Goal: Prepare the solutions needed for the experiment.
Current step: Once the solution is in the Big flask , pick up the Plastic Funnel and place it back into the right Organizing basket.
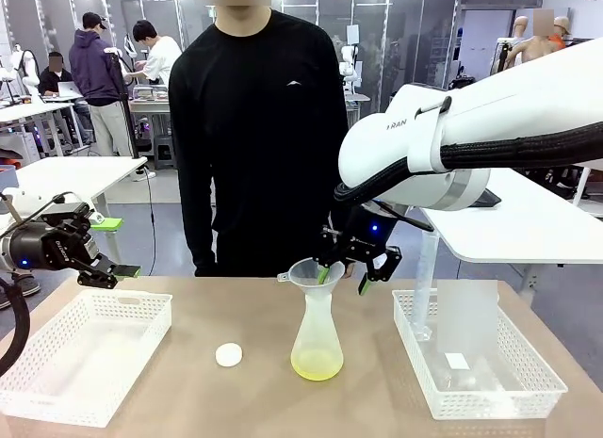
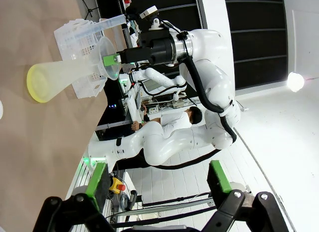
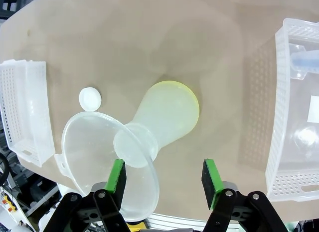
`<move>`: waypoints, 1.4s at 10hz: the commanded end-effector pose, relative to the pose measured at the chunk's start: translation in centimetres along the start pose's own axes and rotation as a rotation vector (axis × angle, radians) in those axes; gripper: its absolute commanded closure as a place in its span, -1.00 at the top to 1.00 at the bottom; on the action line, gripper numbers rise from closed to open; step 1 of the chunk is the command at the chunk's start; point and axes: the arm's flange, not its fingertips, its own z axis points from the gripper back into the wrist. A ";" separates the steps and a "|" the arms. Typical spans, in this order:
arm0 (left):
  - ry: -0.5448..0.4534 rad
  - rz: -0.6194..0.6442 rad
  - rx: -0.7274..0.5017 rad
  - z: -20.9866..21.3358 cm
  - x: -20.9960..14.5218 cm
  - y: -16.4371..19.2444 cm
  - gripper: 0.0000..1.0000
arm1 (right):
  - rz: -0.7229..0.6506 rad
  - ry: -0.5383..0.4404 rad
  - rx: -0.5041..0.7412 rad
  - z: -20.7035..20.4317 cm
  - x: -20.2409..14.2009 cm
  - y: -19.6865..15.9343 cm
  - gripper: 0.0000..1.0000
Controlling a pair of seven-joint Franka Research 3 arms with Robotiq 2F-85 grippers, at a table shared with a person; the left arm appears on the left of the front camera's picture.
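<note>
Table (image 1: pixel 236 400): matt tan top, smooth, laminate-like. Flask (image 1: pixel 317 334): translucent frosted plastic, smooth, dull sheen. Funnel (image 1: pixel 303 271): same cloudy plastic, thinner wall, slight gloss at rim. Solutions (image 1: pixel 317 366): clear, watery, pale yellow-green. Cap (image 1: pixel 228 354): white plastic, matt. Left basket (image 1: pixel 57 410) & right basket (image 1: pixel 499 400): white plastic lattice, semi-gloss. Right arm (image 1: pixel 509 118): glossy white shell, smooth. Hose (image 1: pixel 528 151) along it: black, ribbed, matt. Right gripper (image 3: pixel 163 176) & left gripper (image 2: pixel 157 178): black bodies, satin finish, plastic vs metal unclear. Pads (image 3: pixel 210 174): green, matt, rubbery-looking. Person's top (image 1: pixel 259 127): black cloth, matt, soft.
</note>
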 end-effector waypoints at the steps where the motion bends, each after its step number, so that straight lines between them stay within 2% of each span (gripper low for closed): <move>1: 0.002 0.003 -0.002 0.0 0.1 -0.3 1.00 | -0.040 0.010 0.013 0.1 0.0 0.9 -0.07; 2: 0.002 0.003 -0.002 0.0 0.1 -0.3 1.00 | -0.039 0.012 0.016 0.1 0.0 0.9 0.29; 3: 0.002 0.003 -0.002 0.0 0.1 -0.3 1.00 | -0.040 0.012 0.021 0.1 0.0 0.8 -0.44; 4: 0.002 0.003 -0.002 0.0 0.1 -0.3 1.00 | -0.041 0.013 0.022 0.1 -0.1 0.8 -0.08; 5: 0.002 0.003 -0.002 0.0 0.1 -0.3 1.00 | -0.041 0.015 0.022 0.2 -0.1 0.8 -0.81; 6: 0.002 0.003 -0.002 0.0 0.1 -0.3 1.00 | -0.040 0.014 0.024 0.2 -0.2 0.8 -0.07; 7: 0.002 0.003 -0.002 0.0 0.1 -0.3 1.00 | -0.040 0.014 0.030 0.4 -0.3 0.7 -1.00; 8: 0.002 0.003 -0.002 0.0 0.1 -0.3 1.00 | -0.039 0.015 0.030 0.4 -0.4 0.7 -0.44; 9: 0.002 0.003 -0.002 0.0 0.1 -0.3 1.00 | -0.040 0.018 0.032 0.4 -0.5 0.6 -1.00; 10: 0.002 0.003 -0.002 0.0 0.1 -0.3 1.00 | -0.041 0.019 0.033 0.4 -0.5 0.6 -0.81; 11: 0.002 0.003 -0.002 0.0 0.1 -0.3 1.00 | -0.041 0.020 0.034 0.4 -0.6 0.5 -1.00; 14: 0.002 0.003 -0.002 0.0 0.1 -0.3 1.00 | -0.038 0.023 0.042 0.6 -0.8 0.6 -1.00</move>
